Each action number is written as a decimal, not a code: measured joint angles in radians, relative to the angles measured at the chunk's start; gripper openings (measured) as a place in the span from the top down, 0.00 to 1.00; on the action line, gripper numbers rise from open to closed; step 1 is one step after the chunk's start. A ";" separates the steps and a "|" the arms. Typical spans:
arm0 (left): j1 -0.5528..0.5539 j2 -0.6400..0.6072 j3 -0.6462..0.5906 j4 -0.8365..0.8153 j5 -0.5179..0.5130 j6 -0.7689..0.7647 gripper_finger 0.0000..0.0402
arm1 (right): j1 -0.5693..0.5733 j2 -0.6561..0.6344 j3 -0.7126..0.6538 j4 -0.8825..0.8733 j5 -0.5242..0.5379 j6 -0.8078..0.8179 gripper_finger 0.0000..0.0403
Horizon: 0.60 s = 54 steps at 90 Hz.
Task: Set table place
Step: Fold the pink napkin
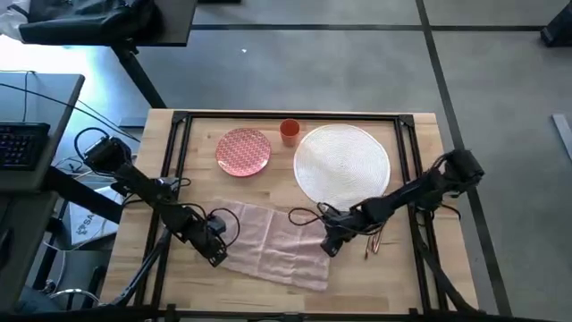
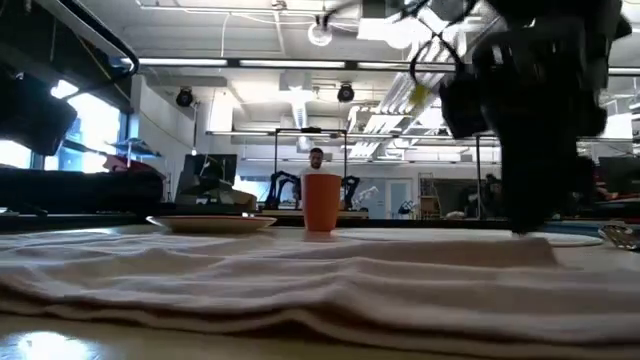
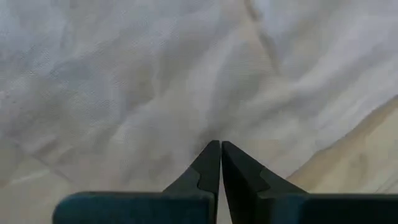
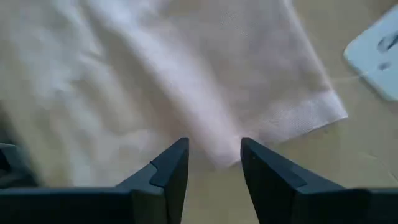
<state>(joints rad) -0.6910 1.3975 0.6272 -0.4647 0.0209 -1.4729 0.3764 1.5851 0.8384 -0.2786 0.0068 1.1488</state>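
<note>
The table (image 1: 420,277) is a light wood top with a black frame along its edges, and it carries all the things. The beige napkin (image 1: 273,241) lies spread and wrinkled near the front edge, about in the middle of it. The round white woven placemat (image 1: 342,163) lies toward the back right corner, and its front edge is near the napkin's far right corner. The red-patterned plate (image 1: 243,151) is near the back edge, left of the placemat, and the small orange cup (image 1: 290,131) stands upright between them, close to the back edge. The copper cutlery (image 1: 375,240) lies near the right edge, partly hidden under the right arm, so I cannot count the pieces.

The left arm reaches from the left edge diagonally to the napkin's left side. The left gripper (image 3: 220,147) is low over the cloth with its fingers pressed together; whether cloth is caught between them I cannot tell.

The right arm comes from the right edge, bent low. The right gripper (image 4: 213,148) hangs above the napkin's right corner with fingers spread a little apart, holding nothing. In the low view this arm is only a dark shape.
</note>
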 joint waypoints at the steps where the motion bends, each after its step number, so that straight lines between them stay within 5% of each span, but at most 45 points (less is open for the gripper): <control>1: 0.000 -0.003 0.007 -0.005 -0.004 0.000 1.00 | 0.000 -0.008 0.000 0.000 0.007 0.002 0.68; 23: 0.036 -0.035 0.129 -0.113 -0.057 0.066 1.00 | -0.013 -0.077 0.000 -0.087 0.036 0.091 0.68; 54: 0.231 -0.035 0.243 -0.109 -0.114 0.332 1.00 | -0.012 -0.073 -0.004 -0.269 0.070 0.200 0.62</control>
<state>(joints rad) -0.4602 1.3628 0.8706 -0.5734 -0.0929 -1.1410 0.3643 1.5117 0.8345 -0.5479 0.0773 1.3487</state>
